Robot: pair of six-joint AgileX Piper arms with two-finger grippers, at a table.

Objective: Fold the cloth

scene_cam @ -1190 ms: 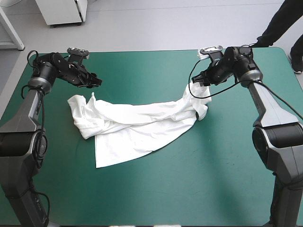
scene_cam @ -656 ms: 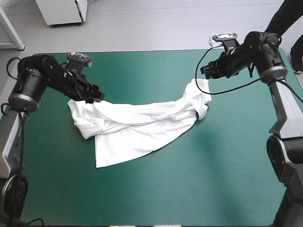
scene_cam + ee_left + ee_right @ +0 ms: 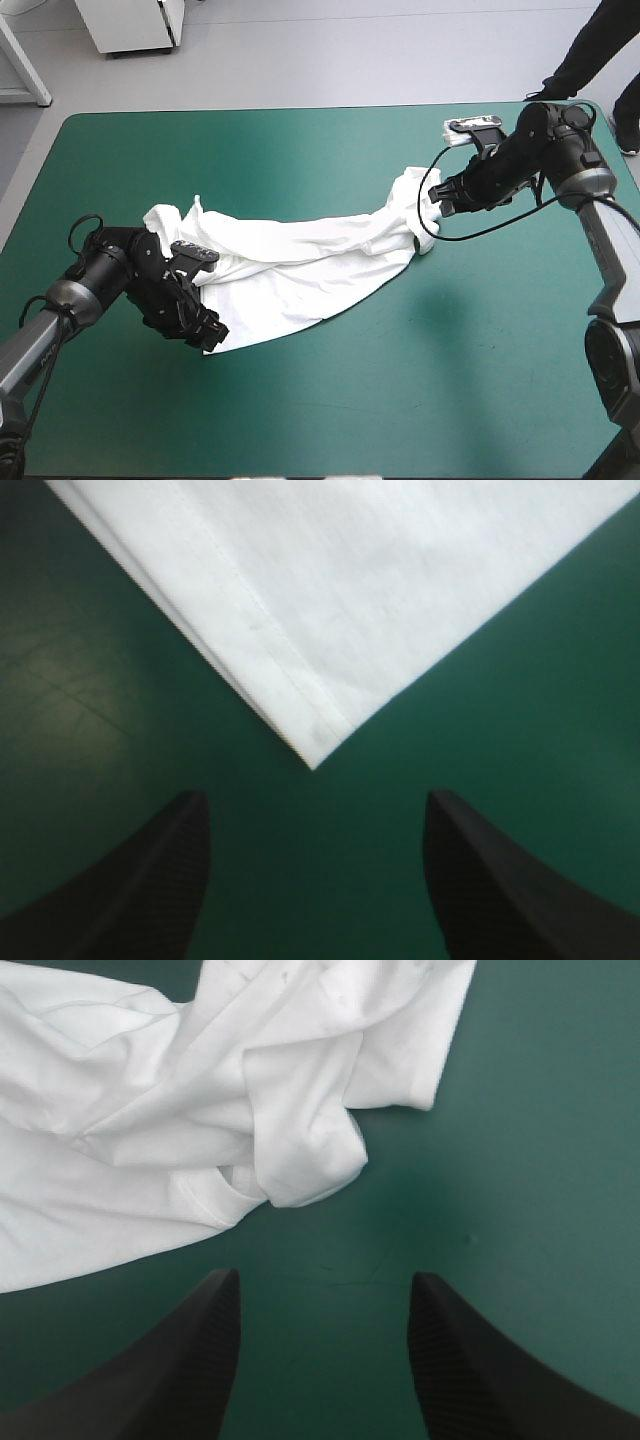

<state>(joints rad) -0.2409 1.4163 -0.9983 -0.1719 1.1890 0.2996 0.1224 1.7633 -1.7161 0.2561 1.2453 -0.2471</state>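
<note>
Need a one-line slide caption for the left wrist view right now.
Left tool open over the teal-green cover, a hemmed corner of the white T-shirt lying just ahead of its gap.

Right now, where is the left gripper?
In the high view, the left gripper, open, is at the table's left side, just short of the T-shirt's near corner.

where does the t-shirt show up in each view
High view: the T-shirt lies stretched across mid-table, between left gripper and right gripper.
Left wrist view: its hemmed corner points at the gap between open fingers, untouched.
Right wrist view: a bunched end lies ahead of open fingers.
Shared landmark: the teal-green cover under it.
</note>
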